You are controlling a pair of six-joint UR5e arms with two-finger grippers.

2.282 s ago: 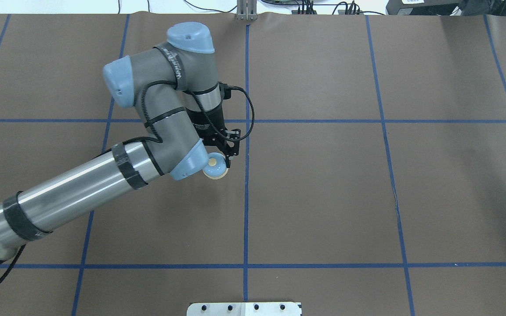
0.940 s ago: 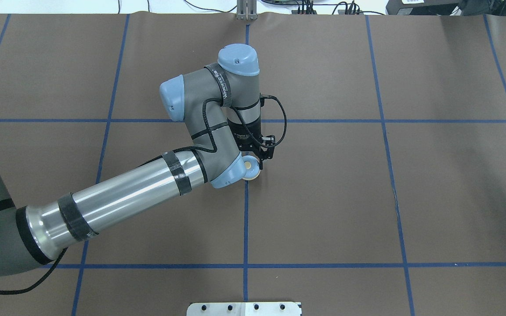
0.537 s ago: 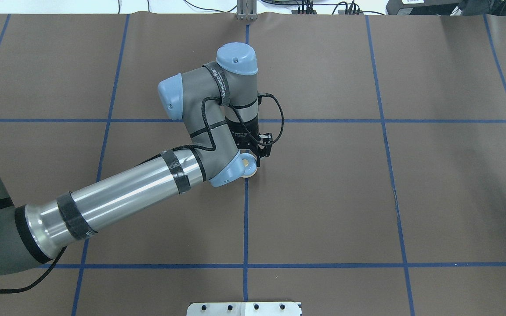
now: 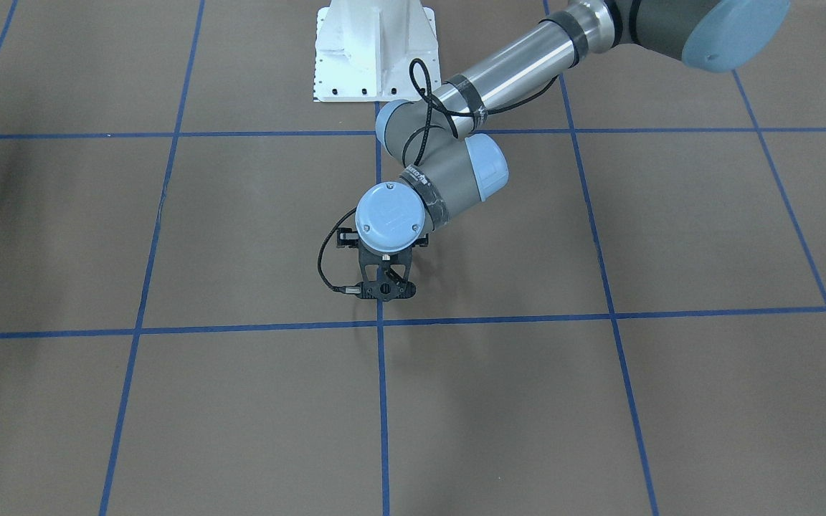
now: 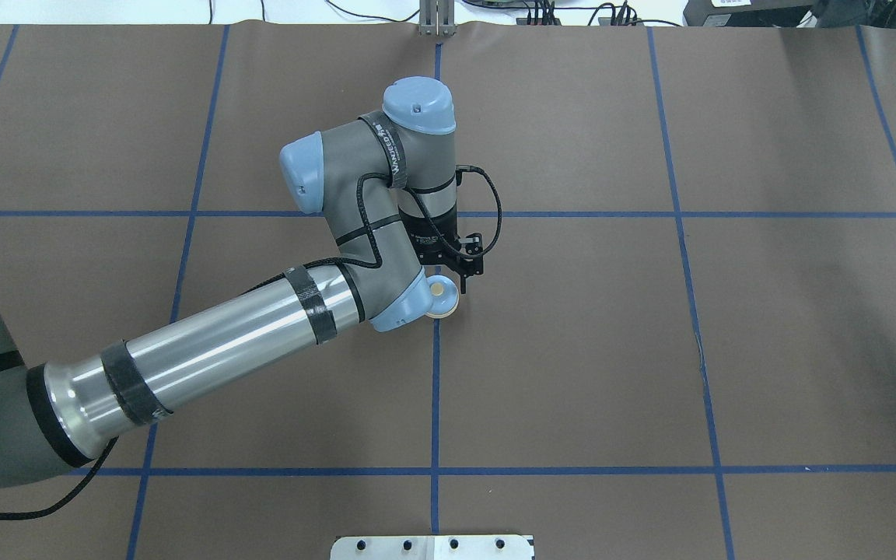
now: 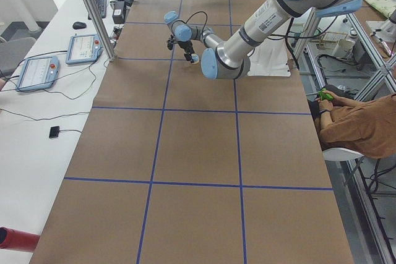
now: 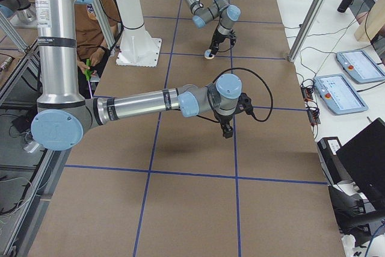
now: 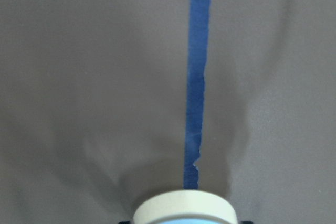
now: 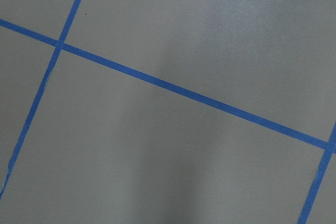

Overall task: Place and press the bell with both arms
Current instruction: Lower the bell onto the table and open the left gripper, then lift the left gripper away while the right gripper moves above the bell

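The bell (image 5: 443, 300), light blue with a cream base and button, sits between the fingers of my left gripper (image 5: 452, 290), low over the centre blue tape line. The gripper is nearly wide open, letting go of it. The left wrist view shows only the bell's cream rim (image 8: 184, 208) at the bottom edge, close over the brown mat. In the front-facing view the left gripper (image 4: 383, 278) points down and the wrist hides the bell. The exterior right view shows the bell (image 7: 209, 54) far off. My right gripper (image 7: 227, 130) hangs over the mat; I cannot tell if it is open or shut.
Brown mat with a blue tape grid (image 5: 434, 389) covers the table. The white bolted pedestal (image 4: 373, 50) stands at the robot's side. A seated operator (image 6: 352, 122) and tablets (image 6: 37, 69) are off the table's edges.
My left arm carried the bell to the right, from left of the centre line onto it. Over the last half second it has barely moved.
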